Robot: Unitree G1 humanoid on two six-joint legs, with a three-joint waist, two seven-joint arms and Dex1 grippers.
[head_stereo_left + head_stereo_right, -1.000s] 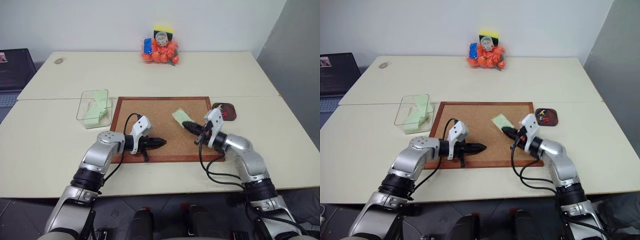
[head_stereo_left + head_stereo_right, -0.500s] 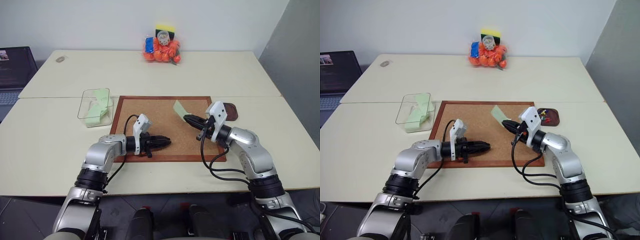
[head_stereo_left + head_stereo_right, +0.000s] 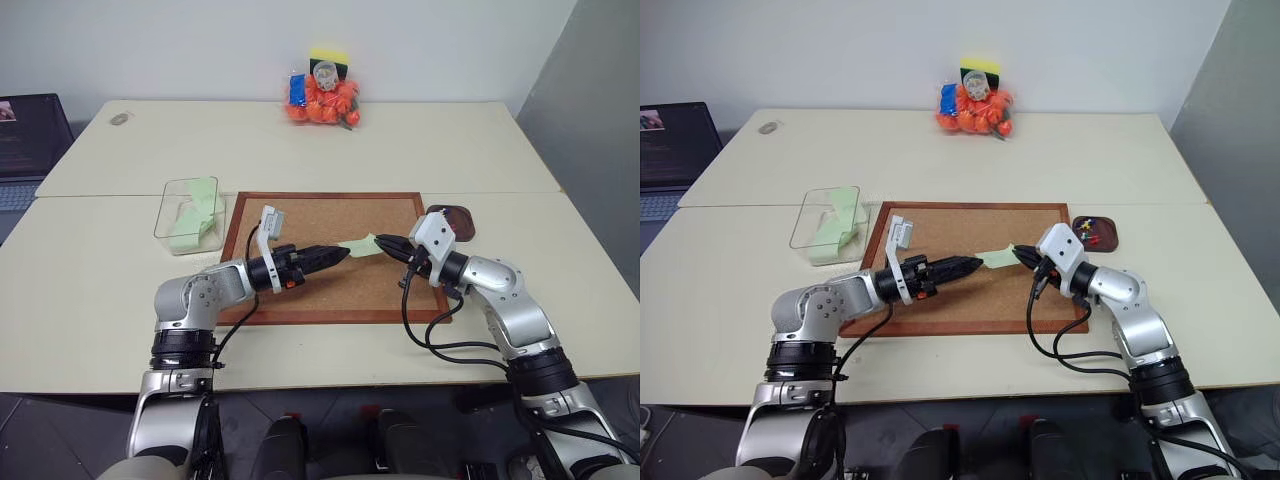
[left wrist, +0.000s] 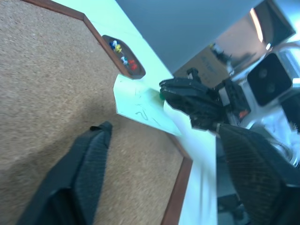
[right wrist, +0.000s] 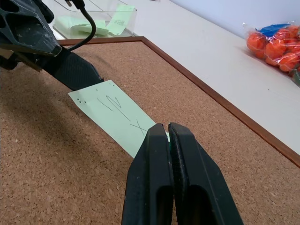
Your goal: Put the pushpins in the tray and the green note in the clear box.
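1. Nearest us, our left gripper (image 4: 154,154) hangs over the corkboard (image 3: 300,225) with its fingers spread wide, one on each side of the free end of the note (image 5: 115,112), holding nothing.
2. Our right gripper (image 5: 168,136) is clamped tight on the other end of the note, which it holds in the air just above the cork, stretched level between the two grippers.
3. The note is pale green with some scribbled pen lines on it; whether the left fingertips touch it we cannot tell.
4. Just past the corkboard's far right corner sits the tray (image 3: 1102,240), dark brown, with several small coloured pushpins (image 4: 123,53) lying in it.
5. On the opposite side, just beside the corkboard's left edge, stands the box (image 3: 180,200), clear and open-topped, with bent pale green sheets (image 3: 195,225) inside.
6. Further back, at the far edge of the table (image 3: 450,140), lies a bag (image 3: 325,100) of orange balls.
7. A laptop (image 3: 670,145) lies at the far left, off the table.
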